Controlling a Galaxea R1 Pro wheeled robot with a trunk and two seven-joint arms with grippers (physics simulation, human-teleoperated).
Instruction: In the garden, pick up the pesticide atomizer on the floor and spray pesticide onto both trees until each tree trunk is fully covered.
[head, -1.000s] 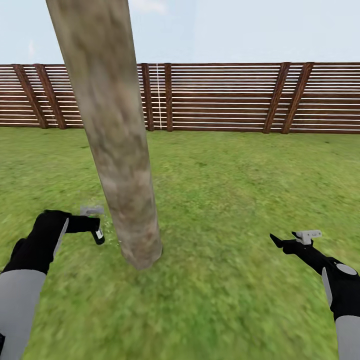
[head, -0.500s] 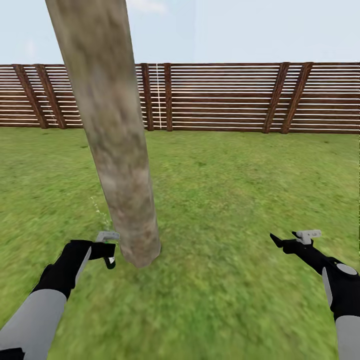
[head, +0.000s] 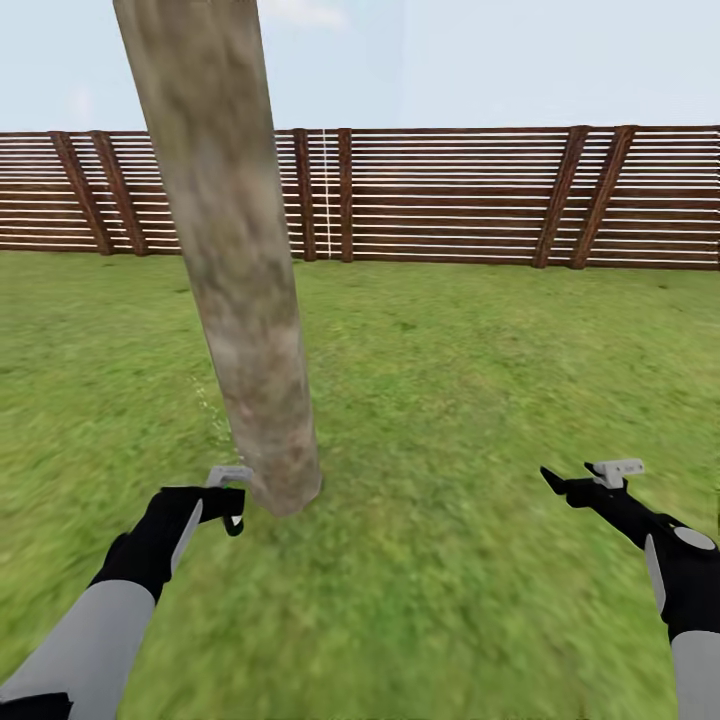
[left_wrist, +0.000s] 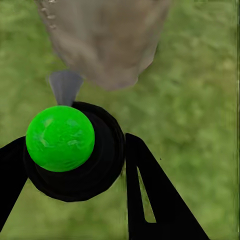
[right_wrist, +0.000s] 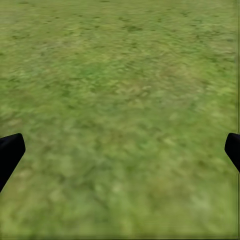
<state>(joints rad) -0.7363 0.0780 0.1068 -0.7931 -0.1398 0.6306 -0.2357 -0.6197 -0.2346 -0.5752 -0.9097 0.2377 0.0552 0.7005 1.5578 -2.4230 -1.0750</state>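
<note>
Head view: the trunk (head: 235, 260) rises thick and smooth, mottled grey-brown, leaning slightly, its foot set in blurred green lawn (head: 450, 380). A brown slatted fence (head: 450, 195) closes the far edge, with wide open grass between it and the robot. The left claw (head: 232, 497) sits low, just beside the trunk's foot, gripping the small dark sprayer (head: 233, 520); a few faint white specks (head: 208, 410) hang just left of the trunk. The right claw (head: 592, 478) hovers well apart over bare grass.

Left wrist view: the sprayer (left_wrist: 75, 150) is clamped between the black fingers (left_wrist: 150, 200), round and dark with a bright green dot, its grey nozzle aimed at the trunk (left_wrist: 105, 40) close ahead.

Right wrist view: both black fingertips (right_wrist: 10, 152) stand spread wide at the edges, holding nothing, over grass (right_wrist: 120, 100).
</note>
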